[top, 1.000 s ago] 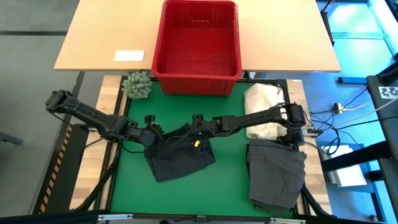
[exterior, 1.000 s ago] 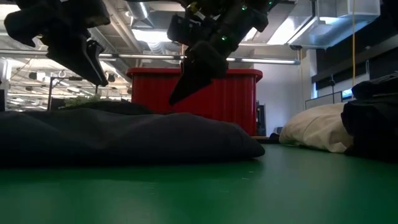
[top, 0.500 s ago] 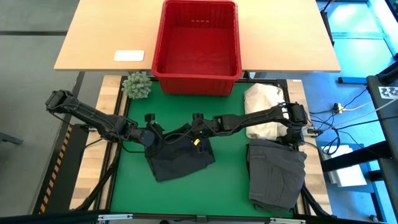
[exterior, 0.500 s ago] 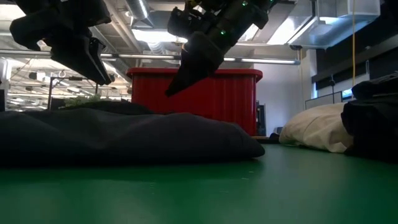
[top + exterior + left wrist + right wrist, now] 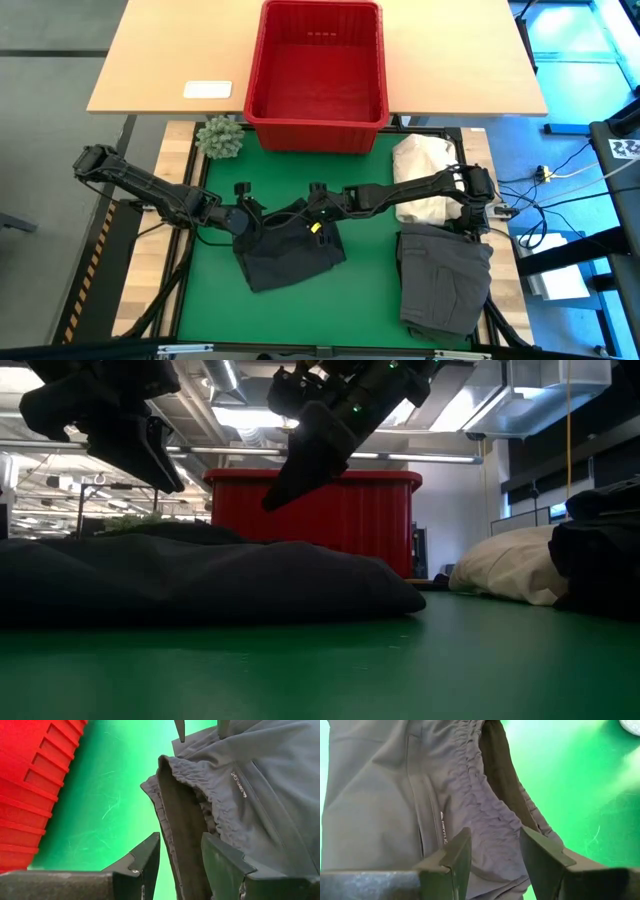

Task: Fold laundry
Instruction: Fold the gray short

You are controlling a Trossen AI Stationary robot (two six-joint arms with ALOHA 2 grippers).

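**Laundry untouched while both my grippers lift clear of the shorts**

Laundry first: the dark grey shorts [image 5: 291,252] lie flat on the green mat [image 5: 215,300], waistband toward the red basket [image 5: 317,70]. Over the last second both my grippers have risen a little in the low view, and the cloth has not stirred. I judge that I have let go of it, or not yet taken it, so this fold is still to be made.

My left gripper [image 5: 180,851] hangs over the waistband's left corner, fingers parted with only the elastic edge showing between them, nothing pinched. My right gripper [image 5: 495,847] hovers over the waistband's other end, likewise parted and empty.

Outward from there, a folded grey garment [image 5: 444,276] sits on the mat's right side, just beside the cream-white cloth heap [image 5: 425,175].
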